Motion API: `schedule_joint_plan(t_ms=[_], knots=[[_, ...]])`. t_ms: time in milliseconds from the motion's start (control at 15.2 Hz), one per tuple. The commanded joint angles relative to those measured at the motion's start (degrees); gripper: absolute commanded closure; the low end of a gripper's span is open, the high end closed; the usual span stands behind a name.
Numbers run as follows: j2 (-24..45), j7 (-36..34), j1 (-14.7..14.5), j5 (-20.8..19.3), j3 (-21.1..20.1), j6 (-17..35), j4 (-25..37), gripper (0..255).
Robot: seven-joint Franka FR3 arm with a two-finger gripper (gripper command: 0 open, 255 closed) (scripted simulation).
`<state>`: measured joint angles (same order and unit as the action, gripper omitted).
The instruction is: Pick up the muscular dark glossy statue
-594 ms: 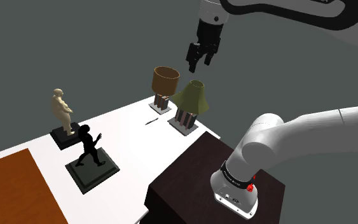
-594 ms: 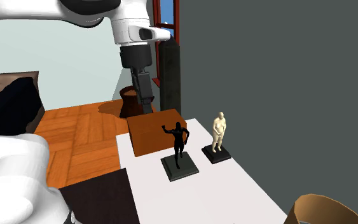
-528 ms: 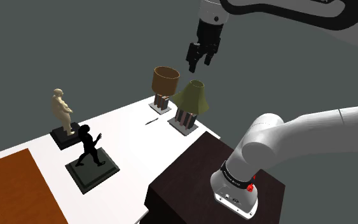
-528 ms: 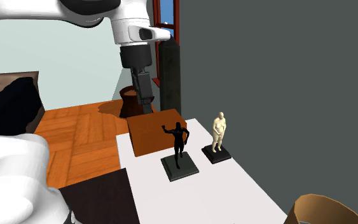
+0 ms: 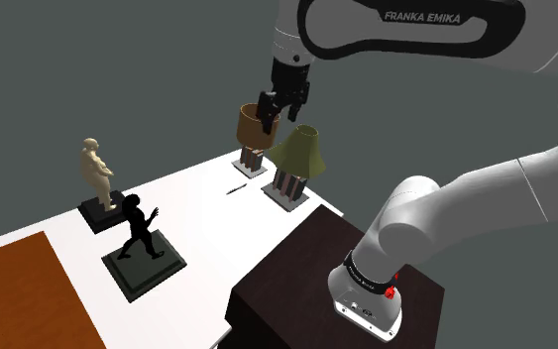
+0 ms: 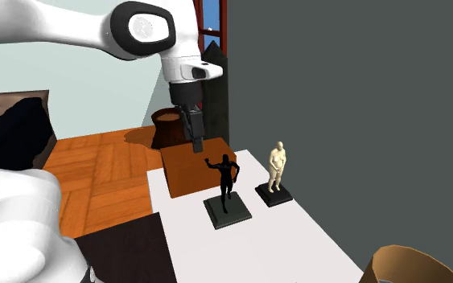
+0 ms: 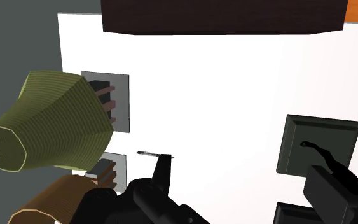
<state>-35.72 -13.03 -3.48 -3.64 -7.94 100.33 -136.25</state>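
The end effector (image 5: 270, 118) hangs above the white worktop (image 5: 207, 210). In the shoulder view it is in front of the brown lampshade (image 5: 251, 129), with its two fingers wide apart and nothing between them. The black muscular statue (image 5: 140, 230) stands upright on its dark square base, near the cream statue (image 5: 95, 171) and well apart from the end effector.
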Motion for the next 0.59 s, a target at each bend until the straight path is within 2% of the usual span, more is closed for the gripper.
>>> schedule_joint_plan(t_ms=[0, 528], knots=[[2.83, -1.43, -0.55, 0.80, -1.23, 3.40, -0.52, 0], [15.31, -7.05, -2.38, 2.43, -6.24, 15.37, 0.07, 0]])
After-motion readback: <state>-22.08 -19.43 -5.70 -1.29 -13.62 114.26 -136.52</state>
